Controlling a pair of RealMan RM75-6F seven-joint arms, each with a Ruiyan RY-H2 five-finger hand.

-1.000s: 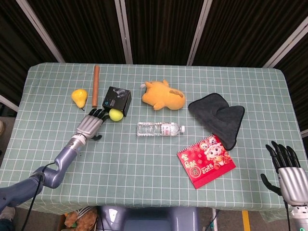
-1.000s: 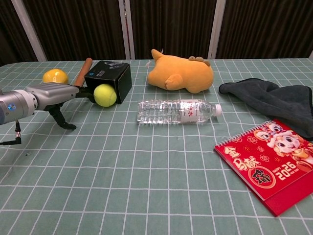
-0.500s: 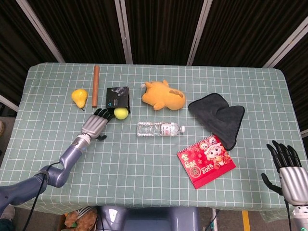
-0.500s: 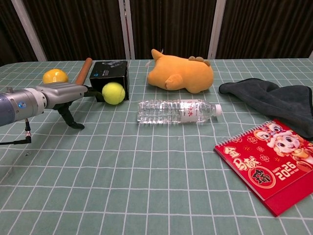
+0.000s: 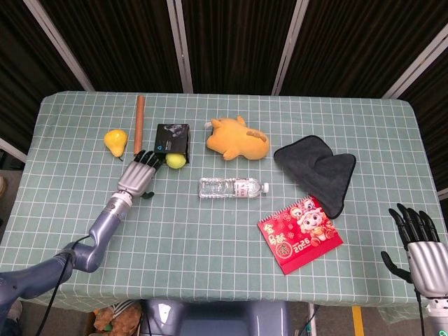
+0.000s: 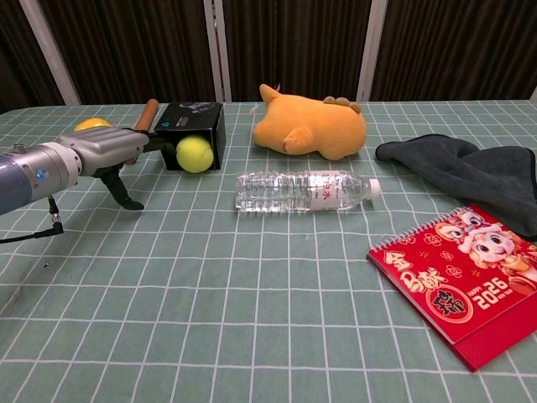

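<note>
Head view: left hand (image 5: 138, 175) just above counter (image 5: 210, 231), fingers (image 5: 145, 158) spread, tips just beside ball (image 5: 176, 160); ball against black box (image 5: 172, 137). Right hand (image 5: 422, 248) off counter's near right corner, fingers spread, holding nothing.

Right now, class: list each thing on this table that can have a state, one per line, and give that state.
left hand: open, fingers beside the tennis ball
right hand: open, off the table edge
tennis ball: loose, against the black box
black box: open
water bottle: capped, on its side
calendar: lying flat
grey cloth: crumpled
</note>
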